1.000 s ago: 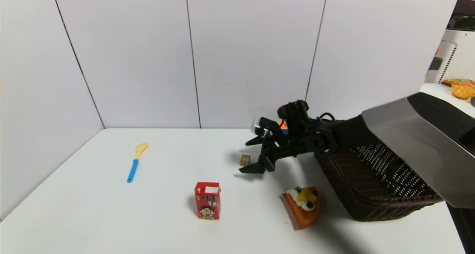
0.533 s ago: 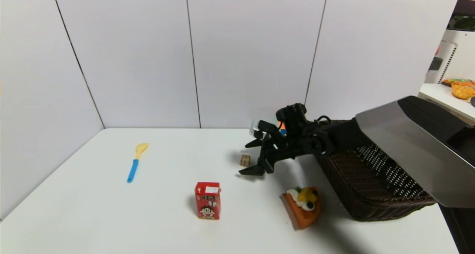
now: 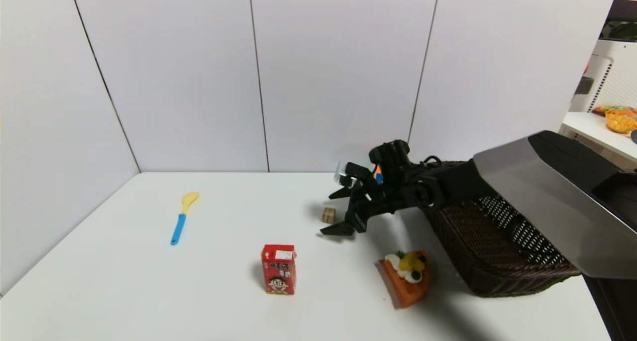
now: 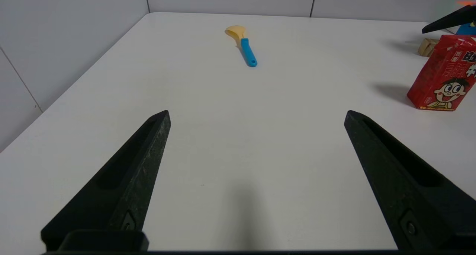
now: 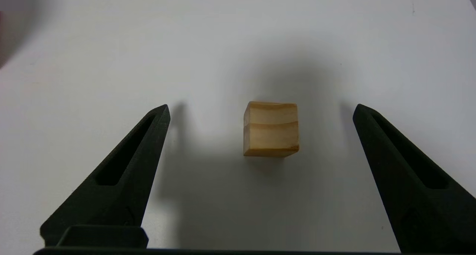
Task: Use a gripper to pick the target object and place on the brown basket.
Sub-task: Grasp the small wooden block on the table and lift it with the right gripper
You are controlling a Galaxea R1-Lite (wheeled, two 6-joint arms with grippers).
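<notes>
1. The right gripper [image 3: 334, 210] is held low over the white table [image 3: 149, 281], just beside the target object [image 3: 328, 215]; its jaws are spread wide and nothing is gripped.
2. In the right wrist view, the target object [image 5: 271, 128] is seen resting on the table, ahead of the right gripper [image 5: 260, 110] and centred on the gap between the two fingers, touched by neither.
3. The brown basket [image 3: 497, 251] is placed on the table's right side, partly covered by the right arm's grey casing.
4. The left gripper [image 4: 256, 115] is shown only in its own wrist view, held above the table with its jaws wide and nothing between them.
5. A red carton [image 3: 278, 269], a cake slice [image 3: 405, 277] and a blue-handled spoon [image 3: 181, 217] are also seen on the table, well apart from the block.
</notes>
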